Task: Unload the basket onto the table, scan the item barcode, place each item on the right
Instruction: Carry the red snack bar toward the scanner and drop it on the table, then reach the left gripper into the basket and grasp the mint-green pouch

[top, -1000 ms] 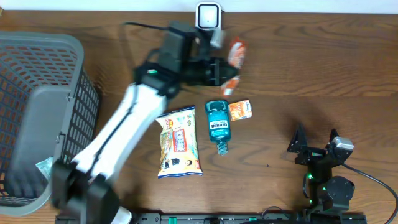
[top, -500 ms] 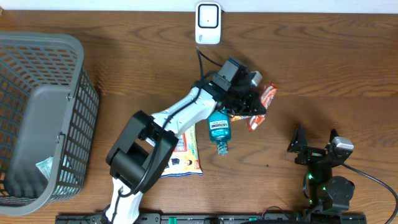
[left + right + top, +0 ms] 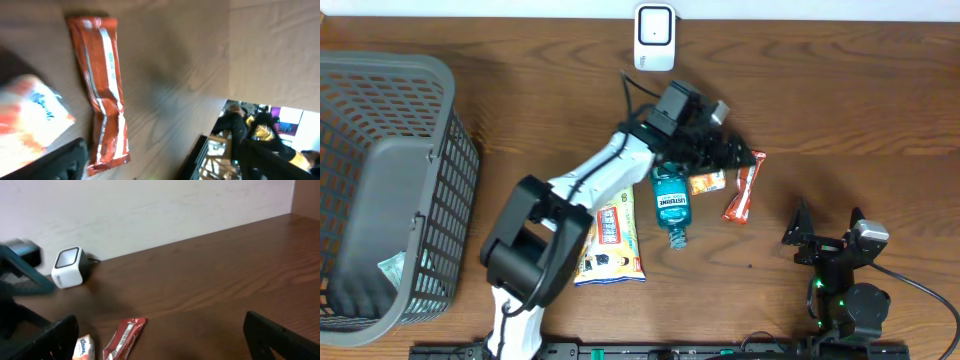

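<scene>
A: Starting at the left gripper: its jaws are spread wide with nothing between them.

B: And the item?

A: The red snack bar lies flat on the table, just beside that claw on the near side and apart from it. Its long axis runs roughly far to near, slightly slanted.

B: Which arm is nearer?

A: The left. The right gripper is farther off, also wide open and empty. The white scanner sits at the far edge, beyond the left claw.

B: Any writing?

A: The bar's print is too small to read. The teal bottle beside it reads "LISTERINE".
</scene>
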Available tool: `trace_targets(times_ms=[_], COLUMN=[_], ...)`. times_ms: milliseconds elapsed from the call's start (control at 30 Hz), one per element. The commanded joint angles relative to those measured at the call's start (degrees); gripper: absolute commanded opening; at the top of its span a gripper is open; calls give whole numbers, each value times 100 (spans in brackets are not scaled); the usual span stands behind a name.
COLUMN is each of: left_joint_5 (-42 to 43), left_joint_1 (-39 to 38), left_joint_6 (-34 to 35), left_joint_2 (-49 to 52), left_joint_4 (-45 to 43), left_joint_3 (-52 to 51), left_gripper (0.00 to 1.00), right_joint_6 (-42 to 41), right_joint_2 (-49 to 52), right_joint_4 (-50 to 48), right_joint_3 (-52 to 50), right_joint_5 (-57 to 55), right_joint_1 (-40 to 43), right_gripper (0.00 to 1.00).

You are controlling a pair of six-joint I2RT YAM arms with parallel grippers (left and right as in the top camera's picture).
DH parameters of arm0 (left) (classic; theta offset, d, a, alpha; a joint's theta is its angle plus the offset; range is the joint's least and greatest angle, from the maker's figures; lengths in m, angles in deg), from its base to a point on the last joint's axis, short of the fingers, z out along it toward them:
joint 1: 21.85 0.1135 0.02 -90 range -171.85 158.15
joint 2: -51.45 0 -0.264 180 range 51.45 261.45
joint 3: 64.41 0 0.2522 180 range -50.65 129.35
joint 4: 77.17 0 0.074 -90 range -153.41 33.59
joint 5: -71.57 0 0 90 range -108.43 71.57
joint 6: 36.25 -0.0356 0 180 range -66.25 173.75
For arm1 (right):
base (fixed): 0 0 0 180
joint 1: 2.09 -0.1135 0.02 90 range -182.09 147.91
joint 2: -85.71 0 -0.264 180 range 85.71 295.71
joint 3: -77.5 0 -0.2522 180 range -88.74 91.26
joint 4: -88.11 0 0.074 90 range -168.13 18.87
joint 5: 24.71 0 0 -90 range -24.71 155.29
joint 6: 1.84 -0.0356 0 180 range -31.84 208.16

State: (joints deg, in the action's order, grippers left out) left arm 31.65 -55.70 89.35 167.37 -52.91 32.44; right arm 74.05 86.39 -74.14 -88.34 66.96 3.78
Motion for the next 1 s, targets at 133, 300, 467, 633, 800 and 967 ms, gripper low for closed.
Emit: trace_targets(times_ms=[133,300,467,633,800,967], left_joint_5=[-540,-2767,-4129,-4374,-4374,-4376], left_joint_1=[785,1154,1703,2820,4518,5716], left_joint_6=[-758,-1054,-1054,-1051,-1023,-1010], left_joint_2=[-1670,-2964,-3895,-4426,-4487,-4186], left_joint_4=[627,1899,2632,3008,4061,5318], left_joint_3=[133,369,726,1165,1412,1375], left_gripper=[99,98,98,98,98,98], right_joint_6=[-63,-63,-63,-63,-63,-63], right_joint_2=[-33,-33,-33,-31,-33,-33], right_joint_4=[17,17,17,17,17,17], right_joint_3=[-9,-9,-9,-9,-9,-9], right_joint_5=[-7,-7,-7,-7,-7,-7], right_joint_1=[-35,-35,-35,-35,-35,-35], right_gripper=[99,99,99,99,99,99])
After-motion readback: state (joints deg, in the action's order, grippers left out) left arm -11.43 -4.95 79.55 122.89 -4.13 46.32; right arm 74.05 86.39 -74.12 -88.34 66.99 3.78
